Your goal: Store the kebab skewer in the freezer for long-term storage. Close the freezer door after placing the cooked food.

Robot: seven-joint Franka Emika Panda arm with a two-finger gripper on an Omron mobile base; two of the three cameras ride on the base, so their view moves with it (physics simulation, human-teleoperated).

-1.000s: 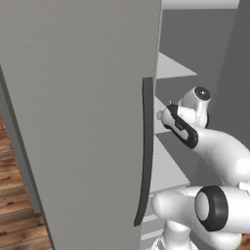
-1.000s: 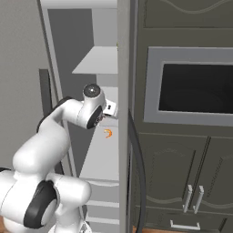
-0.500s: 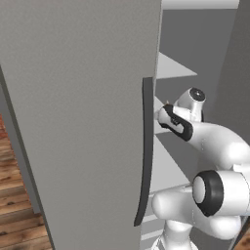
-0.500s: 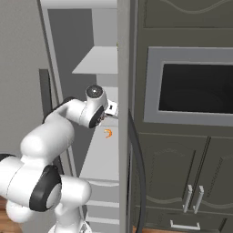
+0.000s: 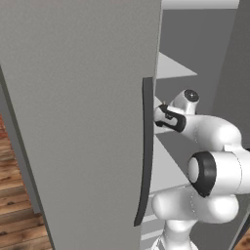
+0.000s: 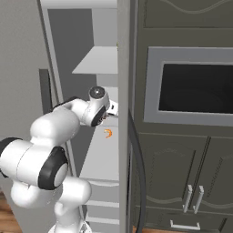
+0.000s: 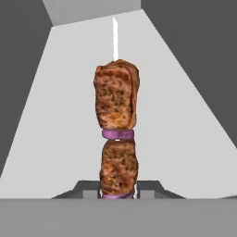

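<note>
The kebab skewer (image 7: 115, 102), two brown chunks on a thin stick, stands out from between my finger tips over a white freezer shelf (image 7: 55, 139). My gripper (image 7: 118, 189) is shut on its lower end. In the right base view a separate tiny orange item lies on the middle shelf (image 6: 102, 159) of the freezer, below my wrist (image 6: 98, 107). The freezer door (image 5: 73, 122) stands open at my left, its long dark handle (image 5: 146, 151) close to my forearm (image 5: 168, 118).
An upper white shelf (image 6: 98, 61) hangs above my hand and white drawers (image 6: 102, 200) lie below. The other grey door's edge (image 6: 123, 113) with a curved dark handle (image 6: 139, 177) stands to the right. Dark cabinets with a built-in oven (image 6: 195, 88) are further right.
My elbow has swung round and the lower arm has rolled. The hand has shifted only slightly inside the freezer; the skewer stays in nearly the same place.
</note>
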